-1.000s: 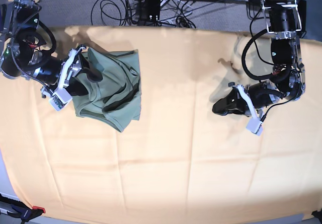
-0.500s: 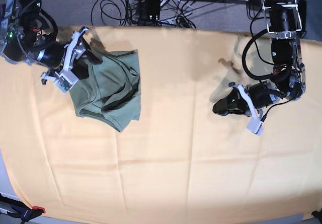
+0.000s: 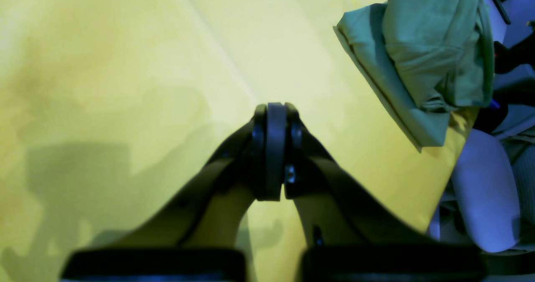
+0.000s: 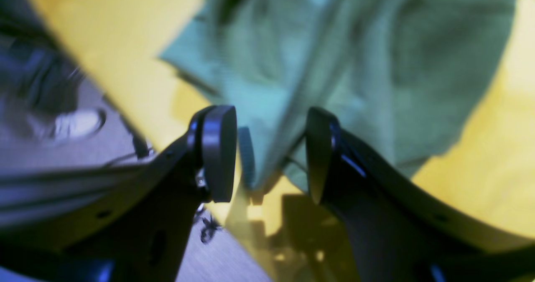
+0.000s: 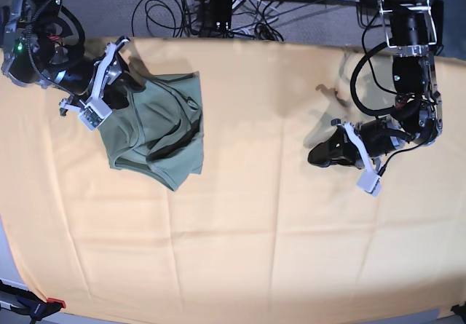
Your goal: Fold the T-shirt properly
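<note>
Fingers on the right gripper (image 4: 267, 152) stand apart, with a clear gap between the two dark pads and only a blurred edge of green cloth showing through that gap. I can't tell whether any fabric is actually caught; from the right wrist view it looks more like the jaws hang just over the corner than grip it. That arm sits at the far left of the base view, at the top left corner of the T-shirt (image 5: 156, 131), which fits a reach for a hem or a sleeve edge.

Over on the other side, the left gripper (image 3: 271, 148) has its fingers pressed flat together with nothing between them. It hovers well above the bare yellow-orange cloth (image 5: 255, 222), well apart from the garment, as if parked out of the way while its partner works alone.

As for the T-shirt, it lies in the upper left part of the covered table, bunched into a rough, lumpy packet with overlapping layers, a dark fold running down the middle and one corner drooping toward the lower edge. To my eye that is not a tidy fold yet: the edges don't line up. Cables trail on the floor beyond the table's far edge, clear of both arms.
</note>
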`<state>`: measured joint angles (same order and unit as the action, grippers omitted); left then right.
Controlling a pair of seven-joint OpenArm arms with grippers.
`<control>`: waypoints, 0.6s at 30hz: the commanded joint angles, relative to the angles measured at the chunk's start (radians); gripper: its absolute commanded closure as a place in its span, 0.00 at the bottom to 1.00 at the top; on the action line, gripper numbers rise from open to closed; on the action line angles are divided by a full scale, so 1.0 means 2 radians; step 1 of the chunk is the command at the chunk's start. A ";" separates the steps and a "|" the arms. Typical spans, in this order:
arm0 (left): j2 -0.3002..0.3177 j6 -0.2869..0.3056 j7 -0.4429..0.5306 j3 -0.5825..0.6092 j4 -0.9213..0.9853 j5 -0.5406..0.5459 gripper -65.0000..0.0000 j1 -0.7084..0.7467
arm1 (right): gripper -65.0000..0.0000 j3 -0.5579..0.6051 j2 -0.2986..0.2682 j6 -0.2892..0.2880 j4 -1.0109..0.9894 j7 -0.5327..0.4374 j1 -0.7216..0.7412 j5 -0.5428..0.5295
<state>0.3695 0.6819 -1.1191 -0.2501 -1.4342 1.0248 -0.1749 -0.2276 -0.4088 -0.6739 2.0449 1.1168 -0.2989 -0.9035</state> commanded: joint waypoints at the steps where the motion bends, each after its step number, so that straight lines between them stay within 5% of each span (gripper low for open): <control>1: 0.007 0.003 0.009 -0.003 -0.007 0.014 1.00 -0.010 | 0.57 -0.004 -0.001 -0.001 0.000 -0.020 0.004 -0.002; 5: 0.006 0.003 0.009 -0.003 -0.007 0.014 1.00 -0.010 | 0.61 -0.004 0.015 -0.002 -0.005 -0.026 0.004 0.000; 9: 0.006 0.003 0.009 -0.003 -0.007 0.018 1.00 -0.010 | 1.00 -0.004 0.016 -0.004 -0.005 -0.026 0.004 -0.004; 13: 0.007 0.003 0.009 -0.003 -0.007 0.018 1.00 -0.010 | 1.00 -0.004 0.016 -0.012 0.003 -0.019 0.005 -0.036; 18: 0.006 0.003 0.009 -0.003 -0.007 0.018 1.00 -0.010 | 1.00 -0.004 0.016 -0.012 0.045 0.038 0.005 -0.172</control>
<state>0.3687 0.6819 -1.1191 -0.2501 -1.4342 1.0325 -0.1753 -0.2291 -0.3656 -0.6930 2.1193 1.2102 -0.2962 -1.2385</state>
